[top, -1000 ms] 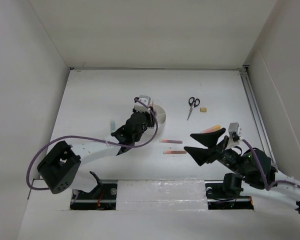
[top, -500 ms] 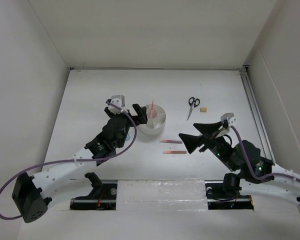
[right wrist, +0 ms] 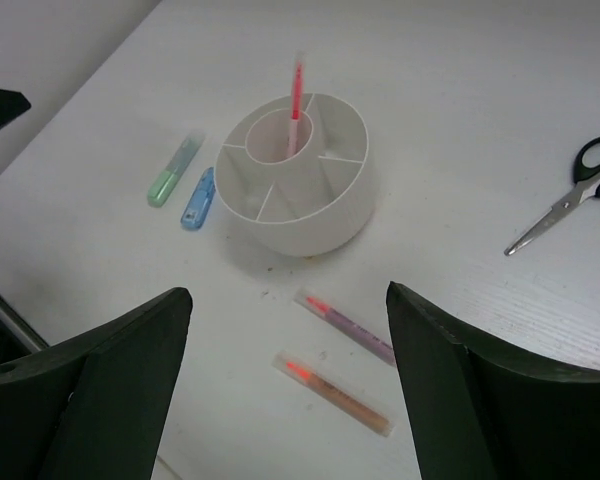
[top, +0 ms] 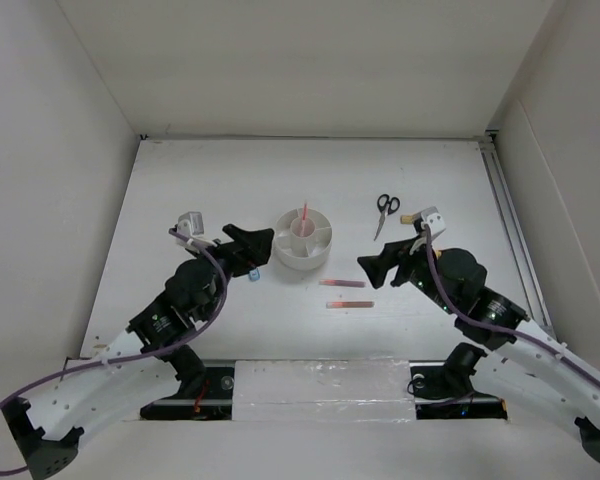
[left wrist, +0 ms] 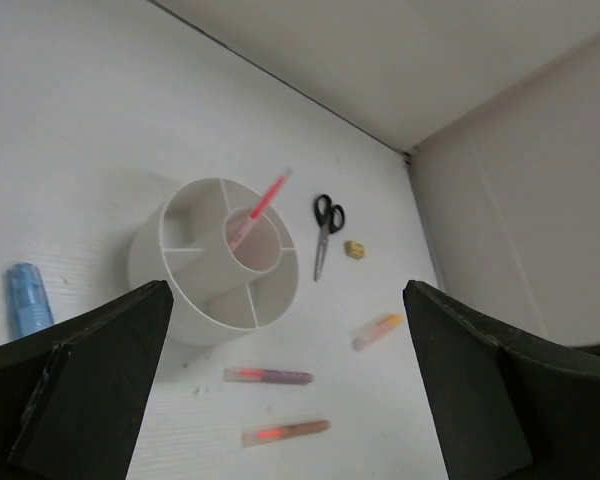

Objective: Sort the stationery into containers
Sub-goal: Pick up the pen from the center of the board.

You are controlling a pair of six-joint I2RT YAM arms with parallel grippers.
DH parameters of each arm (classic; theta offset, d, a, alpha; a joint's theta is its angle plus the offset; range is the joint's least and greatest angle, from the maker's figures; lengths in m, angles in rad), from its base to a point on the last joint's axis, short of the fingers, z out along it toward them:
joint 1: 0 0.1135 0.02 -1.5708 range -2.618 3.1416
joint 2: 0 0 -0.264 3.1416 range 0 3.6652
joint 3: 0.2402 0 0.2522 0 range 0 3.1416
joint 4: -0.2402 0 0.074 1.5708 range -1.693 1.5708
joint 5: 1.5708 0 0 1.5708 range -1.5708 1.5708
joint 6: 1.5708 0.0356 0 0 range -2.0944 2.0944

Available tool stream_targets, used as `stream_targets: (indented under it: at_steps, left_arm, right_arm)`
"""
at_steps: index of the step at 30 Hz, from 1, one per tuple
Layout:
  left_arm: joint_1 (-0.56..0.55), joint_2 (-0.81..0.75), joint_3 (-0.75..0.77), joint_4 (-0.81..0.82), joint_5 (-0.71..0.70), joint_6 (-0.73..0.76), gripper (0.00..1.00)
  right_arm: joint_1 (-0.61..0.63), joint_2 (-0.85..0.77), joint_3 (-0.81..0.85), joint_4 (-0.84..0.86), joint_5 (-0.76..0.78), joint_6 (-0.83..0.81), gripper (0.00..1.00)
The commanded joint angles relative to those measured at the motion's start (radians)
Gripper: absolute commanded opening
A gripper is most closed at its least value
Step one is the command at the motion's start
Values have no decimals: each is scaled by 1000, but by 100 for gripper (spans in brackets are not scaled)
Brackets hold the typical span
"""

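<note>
The left arm has drawn back from the white organizer, which half a second ago it partly covered, and the right arm has come down lower over the table.

The left end effector hovers just left of the organizer with its fingers spread wide and nothing between them. In the right wrist view a green marker lies flat to the left of the organizer. A blue marker lies beside it, nearer the organizer's wall but not touching it.

The organizer stands upright, a centre cup ringed by divided compartments. One thin pink pen stands in the centre cup, leaning against its rim with its top above the organizer. The outer compartments that show hold nothing.

Nearer the arms, just right of the organizer, two more pens lie flat and roughly parallel, a small gap apart. The farther pen has a pink end and a purplish barrel. The nearer pen has a red end and a brownish barrel. Any print on them is too small to read.

Farther back and to the right lie the black-handled scissors, blades shut and pointing toward the arms, with the tan eraser just to their right. The left wrist view shows an orange-yellow marker lying right of the two pens.

The right end effector hangs over the table right of the two pens, fingers wide apart and holding nothing.
</note>
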Motion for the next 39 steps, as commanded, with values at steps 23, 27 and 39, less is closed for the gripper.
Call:
stream_targets:
  at_steps: [23,27,39]
  left_arm:
    - [-4,-23,-1,-212,209,-215,100]
    - [-4,-43,45,-310,209,-178,100]
    - [-4,-126,100,-400,215,-41,100]
  right_arm:
    - [-101,444,-12,31,-204,8,76]
    - [-122,541,23,42,-244,-41,76]
    - [-128,697,125,96,-354,-143,76]
